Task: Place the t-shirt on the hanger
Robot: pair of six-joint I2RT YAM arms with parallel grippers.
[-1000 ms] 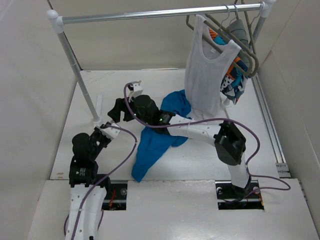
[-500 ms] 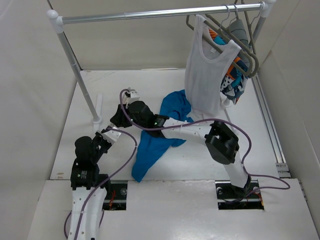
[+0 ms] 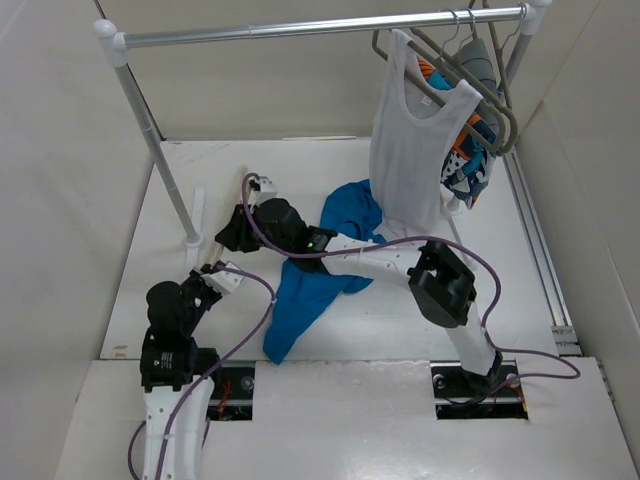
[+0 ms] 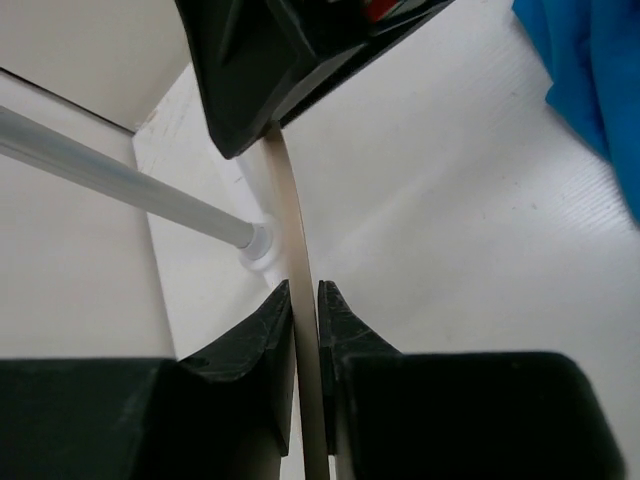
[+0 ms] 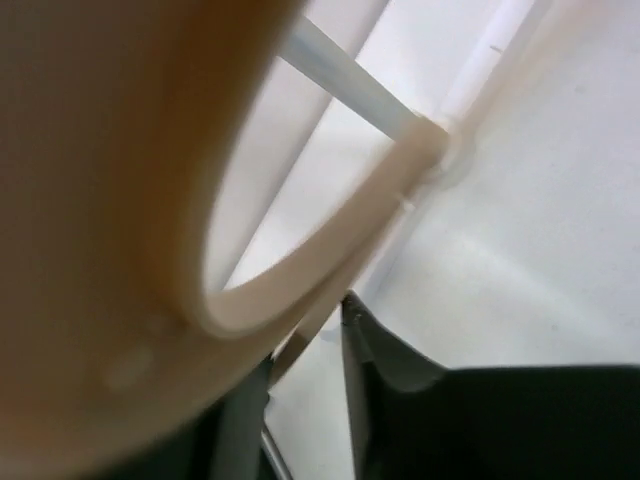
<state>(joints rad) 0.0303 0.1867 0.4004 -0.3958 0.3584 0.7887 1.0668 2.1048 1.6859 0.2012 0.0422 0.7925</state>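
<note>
— While the hanger runs as a thin beige bar up the middle of the left wrist view, who has hold of it?

— The left fingers are pressed together on it at the lower centre of that view, pinching the bar from both sides. At the top the bar vanishes into the black right fingers. In the right wrist view the curved wood fills the left half, blurred. A strip of it passes just beside one finger, and I cannot tell whether that pair has clamped it or only stands around it.

— And the t-shirt?

— Blue, crumpled on the surface at the centre of the overhead view. The hanger is to its left, near the foot of the rack pole.

— So how should this step go?

— I'd judge it a shared hold or a handover. Make sure of the second grip before either side lets go, because a thin bar pinched at one spot may swing. Hold the frame level and bring it away from the pole so it doesn't snag. Then offer one shoulder to the shirt's neck opening. I can't find that opening in the heap, so the cloth likely needs spreading first.
</note>
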